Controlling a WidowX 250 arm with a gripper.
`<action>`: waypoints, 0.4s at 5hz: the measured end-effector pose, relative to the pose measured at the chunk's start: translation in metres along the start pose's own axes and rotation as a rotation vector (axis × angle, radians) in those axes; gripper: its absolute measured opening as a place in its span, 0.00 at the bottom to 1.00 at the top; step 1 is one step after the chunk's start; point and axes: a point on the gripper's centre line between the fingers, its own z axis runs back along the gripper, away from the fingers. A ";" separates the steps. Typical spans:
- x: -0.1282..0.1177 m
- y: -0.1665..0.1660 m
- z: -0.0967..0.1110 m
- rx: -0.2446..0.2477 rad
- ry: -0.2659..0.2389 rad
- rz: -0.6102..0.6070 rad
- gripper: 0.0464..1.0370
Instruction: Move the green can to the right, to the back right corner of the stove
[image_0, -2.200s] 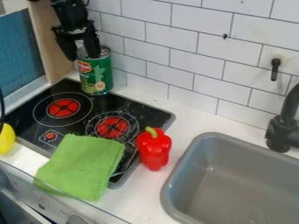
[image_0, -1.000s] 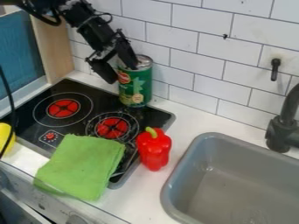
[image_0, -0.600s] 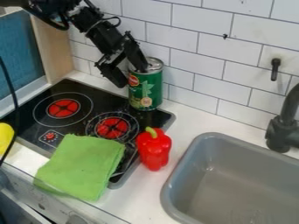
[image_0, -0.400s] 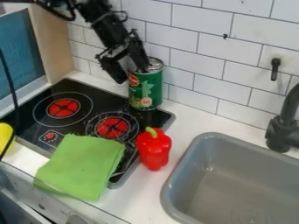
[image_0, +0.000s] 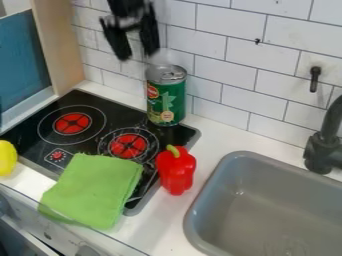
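Green can (image_0: 166, 99) upright at stovetop's (image_0: 127, 111) back edge, blurred fingers (image_0: 119, 45) above, seemingly apart.

Your gripper (image_0: 138, 55) hangs near top of upright can (image_0: 165, 102); tiled wall (image_0: 224, 85) bars way behind both. Wooden panel (image_0: 61, 50) blocks you at cooktop's (image_0: 100, 100) far left. Low passage for you: over right burner (image_0: 72, 124), between can and flat green cloth (image_0: 93, 190). Red pepper (image_0: 176, 172) stands between cloth and sink (image_0: 267, 200), narrowing your path. Sink offers you room inside; black faucet (image_0: 327, 137) obstructs its back right.
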 end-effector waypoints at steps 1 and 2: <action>-0.023 -0.011 0.042 0.075 -0.040 -0.100 0.96; -0.063 -0.003 0.056 0.106 -0.013 -0.177 0.96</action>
